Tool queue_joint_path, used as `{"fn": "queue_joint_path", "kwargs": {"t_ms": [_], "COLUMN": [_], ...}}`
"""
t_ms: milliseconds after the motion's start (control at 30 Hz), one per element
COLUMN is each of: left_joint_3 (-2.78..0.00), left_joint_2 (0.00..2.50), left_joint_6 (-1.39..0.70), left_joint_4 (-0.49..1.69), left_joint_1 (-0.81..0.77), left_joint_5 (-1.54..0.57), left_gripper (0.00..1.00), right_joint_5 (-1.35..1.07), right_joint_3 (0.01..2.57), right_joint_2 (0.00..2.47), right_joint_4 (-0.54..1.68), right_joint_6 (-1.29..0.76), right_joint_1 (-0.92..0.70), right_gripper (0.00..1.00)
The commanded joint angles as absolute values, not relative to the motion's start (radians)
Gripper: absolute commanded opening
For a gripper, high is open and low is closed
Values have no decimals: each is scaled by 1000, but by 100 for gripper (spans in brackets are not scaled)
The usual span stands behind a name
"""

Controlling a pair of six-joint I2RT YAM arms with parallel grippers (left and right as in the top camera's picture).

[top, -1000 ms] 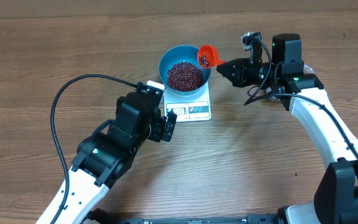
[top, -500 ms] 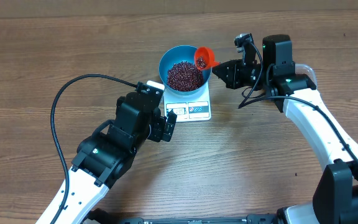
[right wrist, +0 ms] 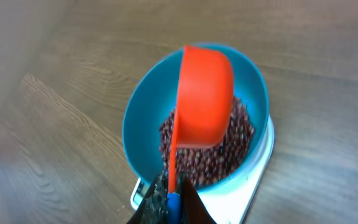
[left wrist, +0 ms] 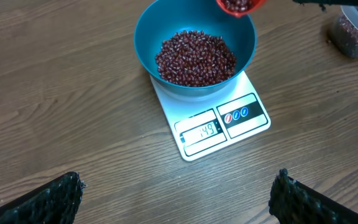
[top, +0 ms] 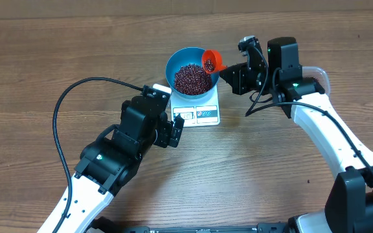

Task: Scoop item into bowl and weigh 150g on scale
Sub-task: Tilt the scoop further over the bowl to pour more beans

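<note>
Gripping the thin handle of a small orange plastic scoop (top: 210,61), the right gripper (top: 228,71) has its fingers (right wrist: 153,204) pressed shut on the handle's lower end. The scoop hangs tipped over the right rim of a round blue plastic bowl (top: 172,63), which holds a mound of dark red beans (top: 192,78) and sits on a flat white kitchen scale (top: 207,115). More of the same beans lie in the scoop's cup in the overhead view, while the right wrist view shows only its smooth orange back above the mound. The scale's small display (left wrist: 202,130) seems to read 149. The left gripper (left wrist: 176,202) hovers near the scale's front edge with its black fingers (left wrist: 58,199) spread wide apart — nothing between them, nothing touched. At the far right of the left wrist view a clear container (left wrist: 353,34) with more beans stands on the wooden table (top: 44,52) — well apart from the scale
</note>
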State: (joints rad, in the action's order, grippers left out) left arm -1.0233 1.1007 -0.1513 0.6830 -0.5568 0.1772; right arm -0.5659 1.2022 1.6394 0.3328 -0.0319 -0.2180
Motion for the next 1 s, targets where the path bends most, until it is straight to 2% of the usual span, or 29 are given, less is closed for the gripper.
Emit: {"fn": "queue_joint_path", "kwargs": {"t_ms": [0,200,967], "left_joint_3": [-1022,-1022,-1022], "left_joint_2": [1106,1106,1106], "left_joint_6": [-154,-154,-154], "left_joint_4": [681,681,681], "left_joint_1": [-562,-562,-562], "left_joint_5": [191,191,191], "left_gripper": [99,100,100], "right_joint_5": [-542,-455,-467], "right_joint_3": [1211,1211,1211], "right_joint_2": [1624,1631,1631], "right_joint_4": [313,356,310], "right_joint_6": [39,91,72], "right_joint_1": [-240,-246,-252], "right_gripper": [4,4,4]}}
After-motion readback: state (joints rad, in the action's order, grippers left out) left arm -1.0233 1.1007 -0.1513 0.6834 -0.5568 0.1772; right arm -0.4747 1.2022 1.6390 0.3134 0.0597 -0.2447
